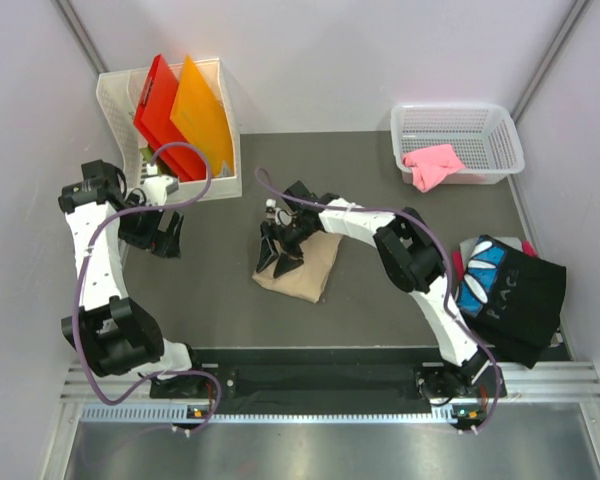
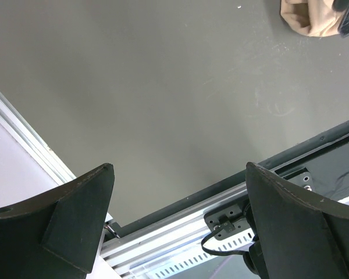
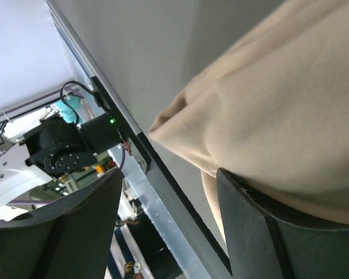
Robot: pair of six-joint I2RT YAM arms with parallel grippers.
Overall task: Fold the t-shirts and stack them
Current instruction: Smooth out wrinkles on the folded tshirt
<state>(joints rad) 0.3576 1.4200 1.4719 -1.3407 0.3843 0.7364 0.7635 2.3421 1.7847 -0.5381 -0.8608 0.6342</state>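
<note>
The tan t-shirt (image 1: 305,262) lies folded into a small rectangle at the table's middle. My right gripper (image 1: 279,254) is over its left edge, jaws open. In the right wrist view the tan cloth (image 3: 279,99) lies against the right finger (image 3: 279,238), and nothing is between the jaws (image 3: 168,221). My left gripper (image 1: 165,235) is open and empty over bare table, left of the tan shirt; its wrist view (image 2: 177,215) shows a corner of the tan shirt (image 2: 305,17) far off. The black printed t-shirt (image 1: 510,292) lies at the right edge. The pink t-shirt (image 1: 433,165) hangs over the basket's near rim.
A white basket (image 1: 480,125) stands at the back right. A white bin (image 1: 215,95) with stiff red (image 1: 158,110) and orange (image 1: 202,118) sheets stands at the back left, close to my left arm. The metal rail (image 1: 320,385) runs along the near edge.
</note>
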